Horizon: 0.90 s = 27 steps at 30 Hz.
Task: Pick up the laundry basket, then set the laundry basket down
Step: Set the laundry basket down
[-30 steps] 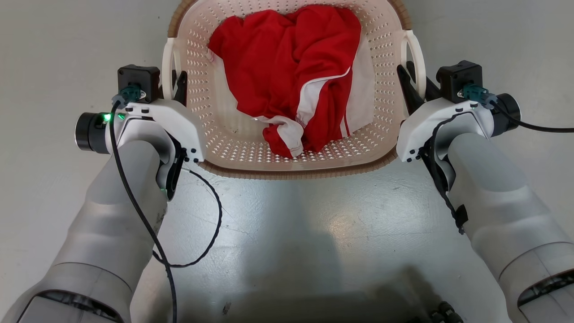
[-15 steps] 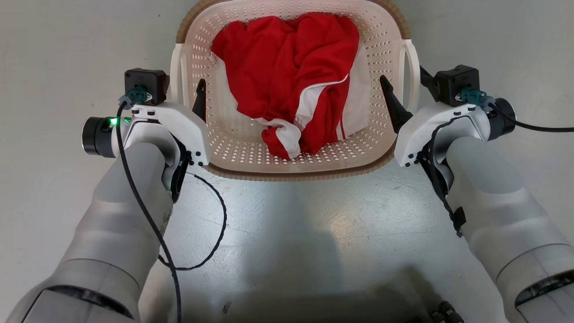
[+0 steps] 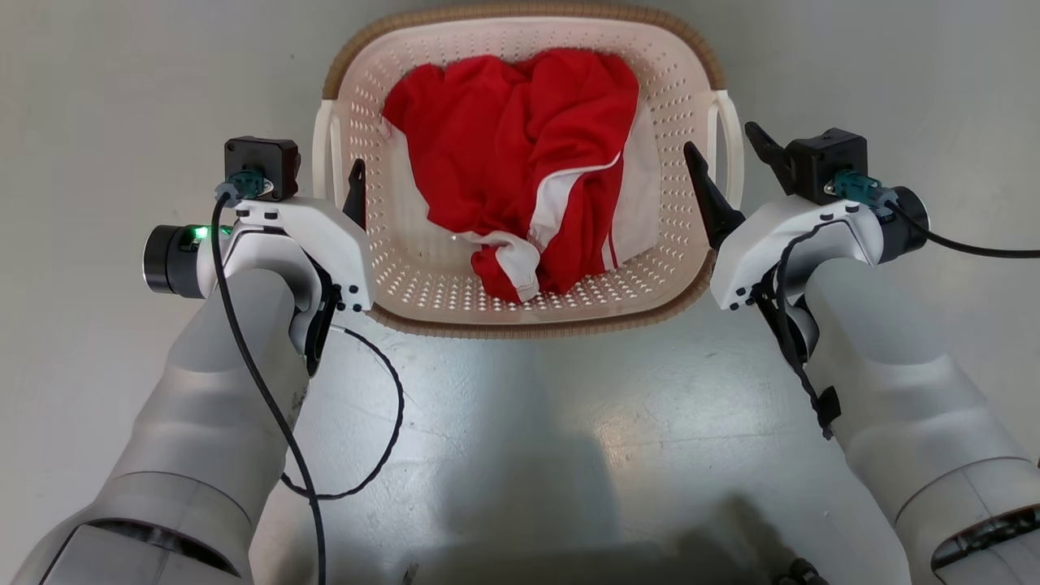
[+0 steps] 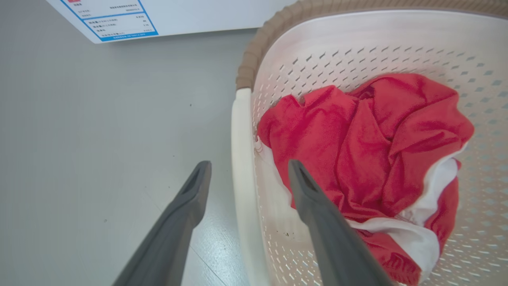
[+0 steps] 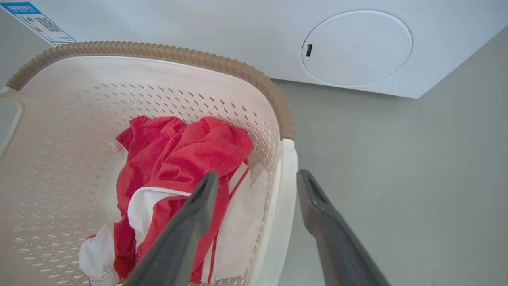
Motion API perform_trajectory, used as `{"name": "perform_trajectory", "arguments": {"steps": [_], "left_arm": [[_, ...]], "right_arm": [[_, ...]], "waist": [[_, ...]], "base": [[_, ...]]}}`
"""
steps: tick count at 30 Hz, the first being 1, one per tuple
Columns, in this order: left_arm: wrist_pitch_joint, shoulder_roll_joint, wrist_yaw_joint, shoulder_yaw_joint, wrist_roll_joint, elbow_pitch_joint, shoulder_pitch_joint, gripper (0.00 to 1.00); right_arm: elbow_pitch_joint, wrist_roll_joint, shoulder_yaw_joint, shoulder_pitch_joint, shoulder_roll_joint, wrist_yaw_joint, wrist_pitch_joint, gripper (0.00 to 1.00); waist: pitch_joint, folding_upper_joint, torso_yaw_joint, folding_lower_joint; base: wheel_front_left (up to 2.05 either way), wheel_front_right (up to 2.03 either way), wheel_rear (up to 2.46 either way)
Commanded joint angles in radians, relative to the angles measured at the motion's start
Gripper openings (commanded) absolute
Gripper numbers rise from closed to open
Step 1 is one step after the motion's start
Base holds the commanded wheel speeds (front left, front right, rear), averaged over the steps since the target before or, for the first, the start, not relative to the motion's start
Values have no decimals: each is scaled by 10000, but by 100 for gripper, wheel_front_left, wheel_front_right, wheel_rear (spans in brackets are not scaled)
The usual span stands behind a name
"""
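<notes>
I had open floor [image 3: 89, 106] on the 2 handle sides of the laundry basket [image 3: 520, 329]; a washer [image 5: 158, 24] stood behind its far rim, red clothing [image 3: 504, 154] heaped inside.

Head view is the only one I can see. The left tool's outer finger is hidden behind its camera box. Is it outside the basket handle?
Observer: Yes. In the left wrist view the left tool is open and straddles the left handle of the laundry basket. Its outer finger is over the floor, apart from the handle.
Operator: And the right side?
Observer: The right tool is open too, with the right handle between its fingers.
Operator: What stands beyond the basket?
Observer: A white appliance with a round cover.
</notes>
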Motion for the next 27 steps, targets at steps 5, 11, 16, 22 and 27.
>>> {"name": "perform_trajectory", "arguments": {"steps": [5, 11, 16, 22, 27], "left_arm": [[-59, 244, 132, 237, 15, -240, 373, 100], [-59, 246, 168, 521, -49, -758, 926, 100], [-59, 339, 196, 762, -36, -1145, 1320, 100], [-59, 432, 205, 1254, 16, -1898, 1958, 100], [-59, 539, 198, 1808, 96, -2587, 2571, 100]], "right_arm": [[-373, -277, -168, 752, 200, 60, -66, 100], [-707, -822, -723, 1101, 200, 60, -66, 100], [-1055, -1358, -1367, 1343, 200, 60, -66, 100], [-1689, -2071, -2290, 1833, 200, 60, -66, 100], [-2146, -2441, -2767, 2285, 200, 60, -66, 100]], "waist": [[-613, 0, -2, 0], [-1397, 0, 41, 0], [-1960, 0, 47, 0], [-2808, 0, 114, 0], [-3542, 0, 193, 0]], "base": [[0, 0, 0], [0, 0, 0], [0, 0, 0], [0, 0, 0], [0, 0, 0]]}}
